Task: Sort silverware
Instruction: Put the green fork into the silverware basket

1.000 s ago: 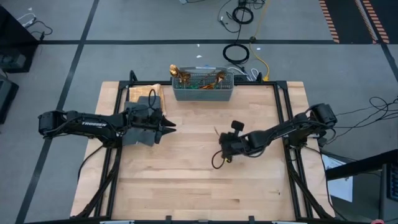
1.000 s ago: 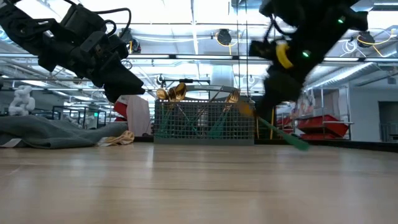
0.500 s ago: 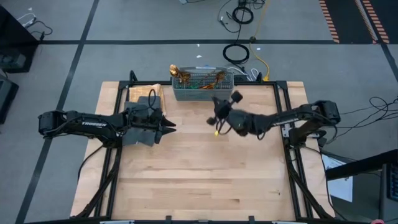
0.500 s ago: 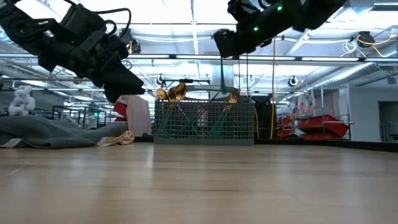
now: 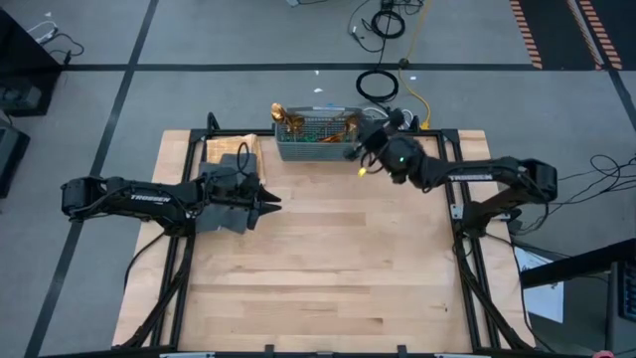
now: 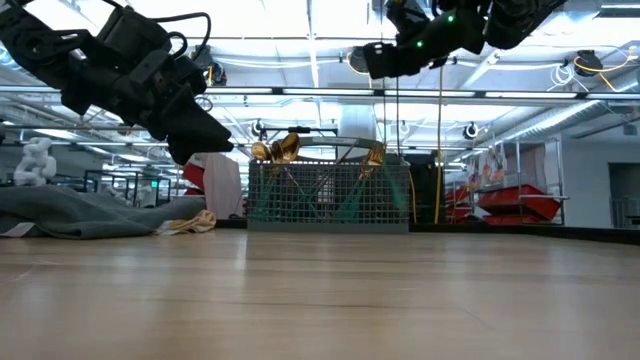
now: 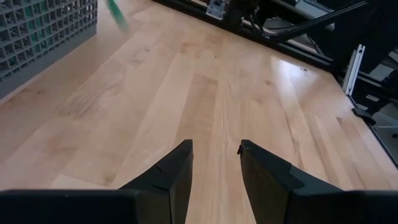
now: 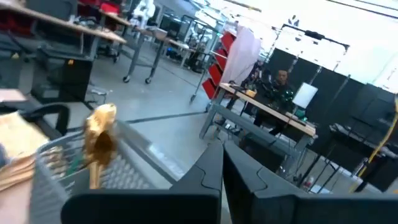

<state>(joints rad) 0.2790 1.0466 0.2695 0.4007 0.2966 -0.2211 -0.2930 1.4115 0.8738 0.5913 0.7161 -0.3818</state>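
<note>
Right gripper [image 5: 363, 151] is held high over the right end of the grey mesh basket [image 5: 324, 140] at the table's [image 5: 328, 268] far edge. In the right wrist view its fingers [image 8: 214, 171] are seen pressed almost together; whether a piece is pinched cannot be told. In the high view a small yellow-gold spot is seen just below the gripper, possibly a utensil tip, too small to confirm. In the left wrist view a teal handle [image 7: 115, 14] is seen hanging in the air near the basket, so a held piece is judged likely.

The silverware [image 6: 283, 150] is standing in the basket, gold heads up, teal handles down; gold heads are also seen in the high view [image 5: 289, 119] at the basket's left end. No pieces are seen lying on the bare table.

Left gripper [image 5: 268, 204] is parked above the table's left side, beside the dark grey cloth [image 5: 224, 164], fingers [image 7: 168, 177] spread slightly, nothing between them.

Risks judged from here:
- A piece released from this height could bounce off the basket rim and land outside or behind the table.
- A weak pinch on a slim handle could let the piece swing or slip.
- A wrong compartment could be hit; dividers are not clearly seen.
- The basket could be nudged if the arm is lowered too close to its wall.
</note>
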